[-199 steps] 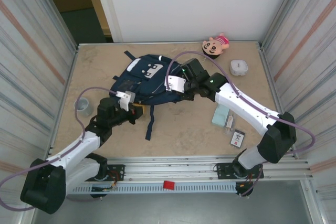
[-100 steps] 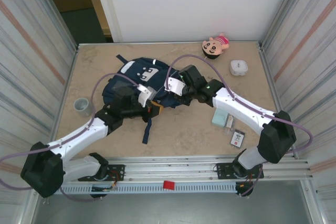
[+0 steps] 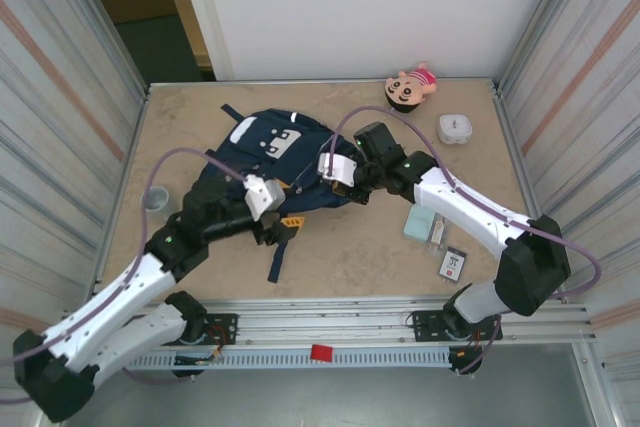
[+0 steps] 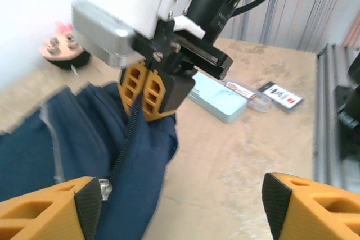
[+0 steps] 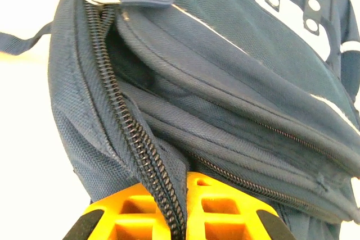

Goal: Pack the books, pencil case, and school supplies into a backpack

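The right gripper (image 5: 183, 209) is clamped on the zipper edge of the backpack (image 3: 262, 147), which lies at the middle of the tabletop (image 3: 350, 257). The left gripper (image 4: 180, 203) has its jaws wide apart and empty, at the backpack's near edge. The pencil case (image 3: 421, 219) lies flat to the right of the backpack, and the card-like packet (image 3: 453, 263) lies near it.

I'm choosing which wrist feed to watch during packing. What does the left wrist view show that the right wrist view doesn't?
The left wrist view gives the pencil case, the black-and-white packet, the clear piece and the pink plush doll on the table, plus the open left gripper. The right wrist view gives the white patches of the backpack and a close look along its parted zipper. Shared: the backpack and the right gripper, shut on its fabric.
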`<state>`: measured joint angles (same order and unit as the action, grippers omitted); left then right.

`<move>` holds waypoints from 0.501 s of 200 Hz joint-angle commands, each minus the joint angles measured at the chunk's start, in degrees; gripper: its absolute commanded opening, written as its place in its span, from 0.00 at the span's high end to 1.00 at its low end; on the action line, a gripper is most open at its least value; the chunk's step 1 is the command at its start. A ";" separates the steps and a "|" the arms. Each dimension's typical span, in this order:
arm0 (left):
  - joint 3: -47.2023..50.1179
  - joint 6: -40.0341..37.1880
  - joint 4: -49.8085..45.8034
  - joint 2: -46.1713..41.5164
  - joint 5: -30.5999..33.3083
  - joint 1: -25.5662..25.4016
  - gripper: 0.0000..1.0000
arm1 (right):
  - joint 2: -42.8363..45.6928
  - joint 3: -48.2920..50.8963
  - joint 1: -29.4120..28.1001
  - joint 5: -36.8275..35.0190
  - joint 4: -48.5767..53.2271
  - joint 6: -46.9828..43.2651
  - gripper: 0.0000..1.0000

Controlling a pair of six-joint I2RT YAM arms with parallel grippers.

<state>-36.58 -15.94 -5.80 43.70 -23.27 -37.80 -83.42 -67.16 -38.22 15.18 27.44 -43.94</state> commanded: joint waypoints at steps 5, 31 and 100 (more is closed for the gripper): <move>2.72 -18.63 -7.42 -1.94 8.25 -0.17 0.17 | 3.39 -1.19 0.39 7.11 0.02 -6.15 1.00; 4.37 -24.93 -5.21 1.08 12.15 0.41 0.12 | 3.88 -1.57 0.59 9.16 0.57 -6.24 1.00; 9.57 -23.60 7.71 8.23 2.44 10.91 0.24 | 5.98 -0.18 2.04 11.84 2.79 -7.21 1.00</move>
<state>-28.23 -38.24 -4.54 50.09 -17.15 -27.73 -81.73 -67.16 -37.06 21.30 31.38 -50.22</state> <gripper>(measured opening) 0.774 0.072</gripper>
